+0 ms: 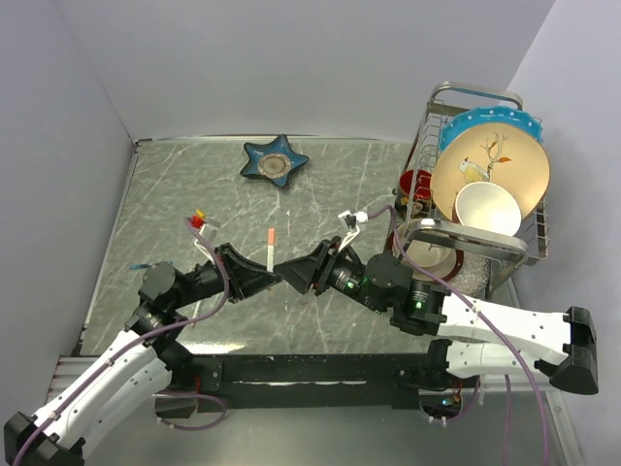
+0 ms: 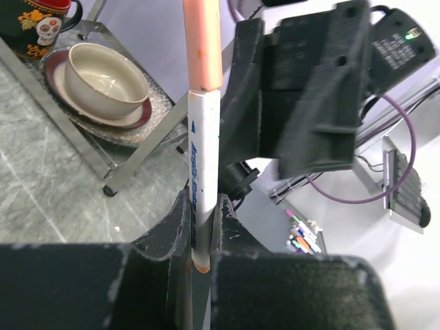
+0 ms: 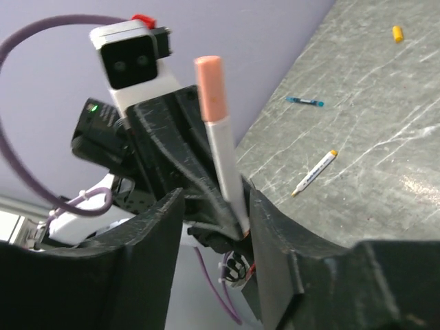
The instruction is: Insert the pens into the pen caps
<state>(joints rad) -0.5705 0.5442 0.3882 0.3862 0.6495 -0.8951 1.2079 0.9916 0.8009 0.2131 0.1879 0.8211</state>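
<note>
Tabletop point(image 1: 175, 194), grey marble pattern, is filling the middle of the top view. At its left edge I am seeing a small teal piece point(image 1: 142, 265) lying flat.

Through the right wrist camera I am picking out the second pen point(image 3: 315, 172), white with a yellow tip, lying flat on the stone. The yellow cap point(image 3: 397, 33) is lying well apart from it, with the teal piece between them in that view. I am finding the yellow cap in the top view too.

The left gripper point(image 2: 201, 230) is pinching the first pen point(image 2: 204, 165) low on its white barrel and holding it roughly upright above the middle of the table. The red-orange cap point(image 2: 203, 41) is sitting over the pen's upper end and meeting the barrel at a plain seam.

A dark blue star-shaped dish point(image 1: 275, 162) is resting near the back wall, beyond the pen.

The right gripper point(image 3: 216, 206) is facing the left one, its fingers spread to either side of the barrel, below the cap. A clear gap is showing at one finger point(image 3: 155, 240). The other is sitting just beside the barrel, and I cannot tell whether it is touching.

At far right, the dish rack point(image 1: 529, 243) is holding a bird-painted plate point(image 1: 475, 165) and a white bowl point(image 1: 488, 209).
</note>
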